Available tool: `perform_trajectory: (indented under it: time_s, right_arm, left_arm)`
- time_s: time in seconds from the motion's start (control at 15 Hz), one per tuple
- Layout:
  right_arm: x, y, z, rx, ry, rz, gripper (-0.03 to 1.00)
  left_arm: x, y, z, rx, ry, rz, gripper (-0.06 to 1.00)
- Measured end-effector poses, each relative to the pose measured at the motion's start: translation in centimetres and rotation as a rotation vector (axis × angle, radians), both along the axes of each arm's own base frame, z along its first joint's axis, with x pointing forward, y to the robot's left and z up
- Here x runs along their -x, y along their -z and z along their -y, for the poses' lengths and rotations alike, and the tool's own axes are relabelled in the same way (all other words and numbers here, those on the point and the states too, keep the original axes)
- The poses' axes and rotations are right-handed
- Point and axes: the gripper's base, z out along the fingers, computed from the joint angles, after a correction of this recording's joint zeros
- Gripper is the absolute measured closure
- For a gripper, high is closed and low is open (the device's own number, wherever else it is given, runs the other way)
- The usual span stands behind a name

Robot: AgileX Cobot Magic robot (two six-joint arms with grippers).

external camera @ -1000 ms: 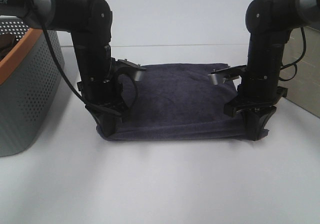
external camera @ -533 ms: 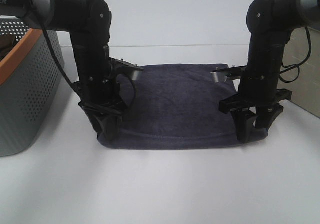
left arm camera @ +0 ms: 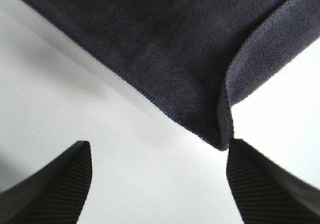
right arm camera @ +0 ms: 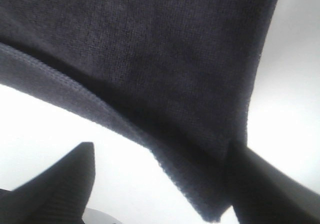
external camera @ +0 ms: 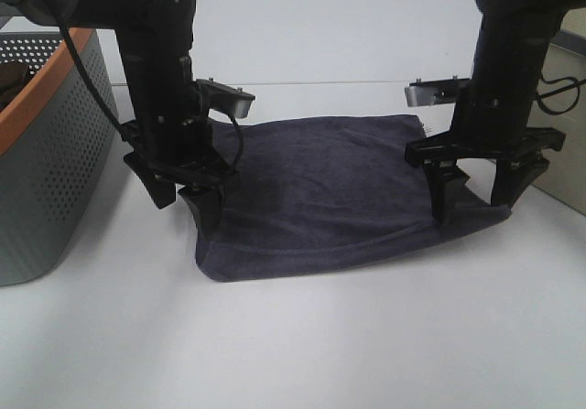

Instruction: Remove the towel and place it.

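Note:
The towel [external camera: 330, 189], a dark charcoal-purple cloth, lies spread on the white table [external camera: 320, 345] between my two arms. My left gripper [external camera: 183, 203] hangs open just above its near left corner. In the left wrist view the towel [left arm camera: 165, 48] has a folded corner tip that rests against one finger [left arm camera: 260, 184] of the left gripper [left arm camera: 160, 184], with nothing between the jaws. My right gripper [external camera: 476, 194] stands open over the near right corner. In the right wrist view the towel [right arm camera: 150, 58] has its corner draped against one finger [right arm camera: 270, 184] of the right gripper [right arm camera: 160, 184].
A grey perforated basket [external camera: 46, 153] with an orange rim stands at the left edge, close to the left arm. A pale box-like object [external camera: 563, 125] sits at the right edge behind the right arm. Bare white table lies in front of the towel.
Both grippers went from shut on the towel's near corners to open and rose slightly. The released near edge sagged onto the table except at its right end, which is still raised against the right gripper.

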Motion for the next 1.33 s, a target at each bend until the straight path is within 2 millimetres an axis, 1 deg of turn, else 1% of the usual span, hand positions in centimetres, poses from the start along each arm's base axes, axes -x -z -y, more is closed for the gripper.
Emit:
perform_trajectory:
  time_s: [0.07,0.2,0.27,0.4,0.47,0.53,0.73,0.93,1.0,1.13,1.2,1.33]
  right_arm:
    - [0.2,-1.3,0.0,-0.012,0.014,0.032,0.32]
    - [0.4,-2.4,0.0,-0.021,0.024,0.06,0.31]
    - [0.5,-2.2,0.2,-0.004,0.033,0.056,0.31]
    - [0.7,-0.6,0.6,0.051,0.035,0.011,0.31]
    - [0.7,-0.1,0.5,0.049,0.038,-0.002,0.31]
    - [0.7,-0.1,0.1,0.012,0.052,-0.012,0.31]
    - [0.4,-1.0,-1.1,-0.119,0.075,-0.01,0.31]
    - [0.0,-2.3,-1.6,-0.171,0.076,0.026,0.31]
    - [-0.1,-3.3,-1.6,-0.179,0.071,0.058,0.31]
    - [-0.1,-6.5,-1.5,-0.202,0.059,0.159,0.31]
    - [0.0,-8.5,-1.5,-0.216,0.054,0.218,0.31]
    - [0.3,-12.5,-1.4,-0.245,0.055,0.338,0.31]
  left_arm:
    - [-0.1,-0.5,0.1,0.008,-0.003,0.015,0.24]
    - [-0.5,-2.2,0.3,0.033,-0.013,0.061,0.24]
    - [-0.6,-3.4,0.4,0.052,-0.016,0.09,0.24]
    - [-0.5,-3.6,0.5,0.069,-0.037,0.082,0.24]
    - [-0.4,-3.6,0.6,0.084,-0.046,0.073,0.24]
    - [-0.4,-3.6,0.8,0.098,-0.053,0.066,0.24]
    - [-0.2,-3.5,1.1,0.116,-0.062,0.051,0.24]
    - [0.1,-3.0,1.8,0.111,-0.045,0.044,0.24]
    - [0.2,-3.0,1.9,0.11,-0.041,0.043,0.24]
    - [0.2,-3.5,1.9,0.111,-0.044,0.053,0.24]
    - [0.1,-4.1,1.8,0.115,-0.043,0.072,0.24]
    - [-0.5,-6.9,1.8,0.135,-0.067,0.158,0.24]
